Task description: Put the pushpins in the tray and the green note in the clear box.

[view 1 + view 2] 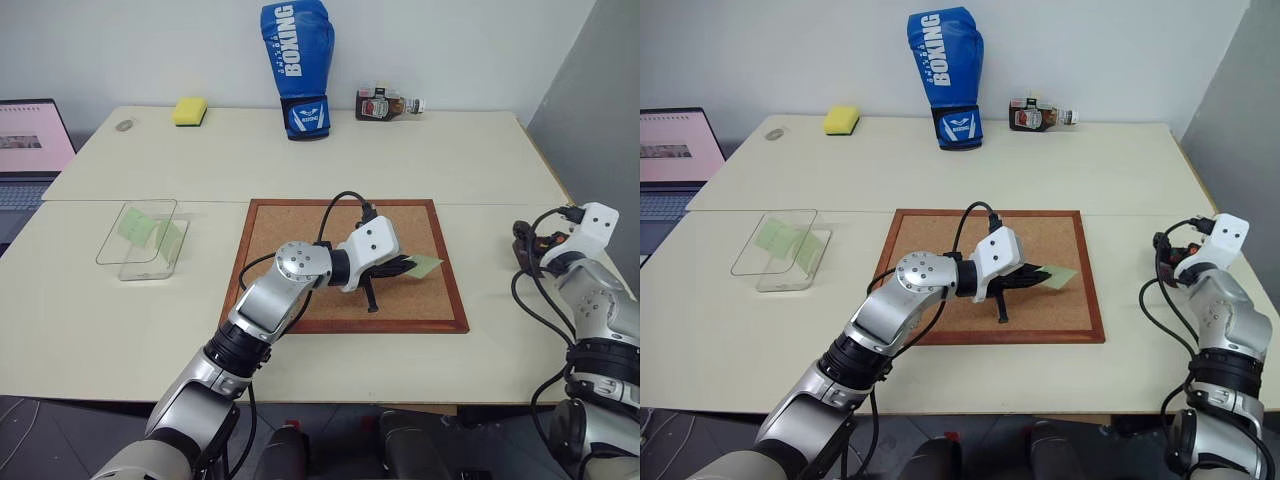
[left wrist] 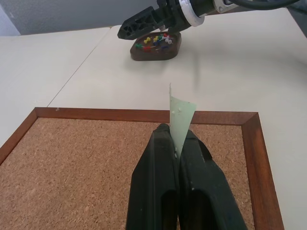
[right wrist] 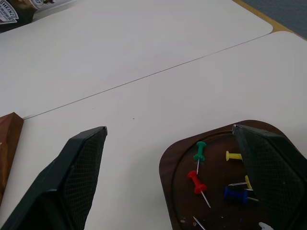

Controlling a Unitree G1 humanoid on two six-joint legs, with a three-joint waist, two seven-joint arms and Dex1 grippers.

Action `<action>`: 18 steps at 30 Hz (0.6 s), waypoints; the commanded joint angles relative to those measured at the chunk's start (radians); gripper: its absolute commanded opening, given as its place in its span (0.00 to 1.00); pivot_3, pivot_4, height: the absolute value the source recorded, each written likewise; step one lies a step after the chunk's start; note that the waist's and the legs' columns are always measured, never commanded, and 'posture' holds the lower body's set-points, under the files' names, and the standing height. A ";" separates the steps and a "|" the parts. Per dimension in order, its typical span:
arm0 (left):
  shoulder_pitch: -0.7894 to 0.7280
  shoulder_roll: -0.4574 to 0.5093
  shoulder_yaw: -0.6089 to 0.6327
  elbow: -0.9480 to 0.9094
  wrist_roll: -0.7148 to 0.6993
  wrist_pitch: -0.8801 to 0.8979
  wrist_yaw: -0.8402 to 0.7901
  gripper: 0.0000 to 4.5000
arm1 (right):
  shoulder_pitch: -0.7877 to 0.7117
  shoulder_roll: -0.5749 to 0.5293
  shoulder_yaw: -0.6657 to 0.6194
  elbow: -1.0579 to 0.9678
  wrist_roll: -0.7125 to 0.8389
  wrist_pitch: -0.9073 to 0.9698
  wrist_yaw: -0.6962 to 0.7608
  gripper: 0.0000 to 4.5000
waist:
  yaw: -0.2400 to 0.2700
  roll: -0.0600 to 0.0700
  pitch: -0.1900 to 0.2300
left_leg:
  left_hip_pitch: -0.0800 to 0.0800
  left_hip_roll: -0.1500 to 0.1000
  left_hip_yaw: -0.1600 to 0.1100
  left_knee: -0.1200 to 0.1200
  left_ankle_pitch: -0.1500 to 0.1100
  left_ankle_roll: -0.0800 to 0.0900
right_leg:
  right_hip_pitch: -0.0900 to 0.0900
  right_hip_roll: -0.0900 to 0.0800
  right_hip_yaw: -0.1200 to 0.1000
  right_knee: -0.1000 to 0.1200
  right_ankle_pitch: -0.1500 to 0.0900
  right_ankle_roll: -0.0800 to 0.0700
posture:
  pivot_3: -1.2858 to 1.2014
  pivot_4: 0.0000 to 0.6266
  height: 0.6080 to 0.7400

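Left fingers [image 2: 177, 143] pinching green note [image 2: 181, 117], right fingers [image 3: 86, 158] spread over tray [image 3: 172, 158], apparently.

The tray [image 3: 182, 167] runs off the right wrist view's lower edge, one finger [image 3: 271, 165] covering its far side and some pins [image 3: 235, 184], while in the head views the right hand [image 1: 530, 245] hides it, and the laptop [image 1: 25, 150] is cropped.

text: "BOXING" | on: blue boxing glove [image 1: 298, 66] | reads vertically
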 commanded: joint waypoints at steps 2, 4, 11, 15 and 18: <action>-0.003 0.010 0.038 -0.035 0.003 -0.001 0.006 0.00 | 0.013 -0.034 0.028 -0.087 -0.031 -0.050 0.014 0.99 | 0.000 0.000 0.000 | 0.000 0.000 0.000 0.000 0.000 0.000 | 0.000 0.000 0.000 0.000 0.000 0.000 | 0.52 0.24 1.00; -0.003 0.019 0.054 -0.031 0.000 0.004 0.010 0.00 | 0.030 -0.040 0.055 -0.134 -0.042 -0.058 0.033 0.99 | -0.002 0.000 0.000 | 0.000 0.000 0.000 0.000 0.000 0.000 | 0.000 0.000 0.000 0.000 0.000 0.000 | 0.52 0.24 1.00; 0.006 0.089 0.263 -0.017 -0.080 0.118 0.065 0.00 | 0.122 -0.044 0.189 -0.461 0.041 0.026 0.191 0.99 | -0.009 0.000 0.000 | 0.001 0.001 0.000 0.000 0.000 0.000 | 0.000 0.001 0.000 0.001 0.000 0.000 | 0.52 0.24 1.00; -0.012 0.141 0.410 0.067 -0.042 0.128 0.226 0.00 | 0.107 -0.030 0.271 -0.633 0.155 0.107 0.287 0.99 | -0.015 0.000 0.000 | 0.001 0.001 -0.001 0.000 0.000 0.000 | 0.000 0.001 -0.001 0.001 0.000 0.000 | 0.52 0.24 1.00; -0.012 0.157 0.524 0.100 -0.019 0.145 0.383 0.00 | 0.067 -0.002 0.327 -0.710 0.235 0.157 0.324 0.99 | -0.018 0.000 0.000 | 0.001 0.001 -0.002 0.000 0.000 0.000 | 0.000 0.001 -0.002 0.001 0.000 0.000 | 0.52 0.24 1.00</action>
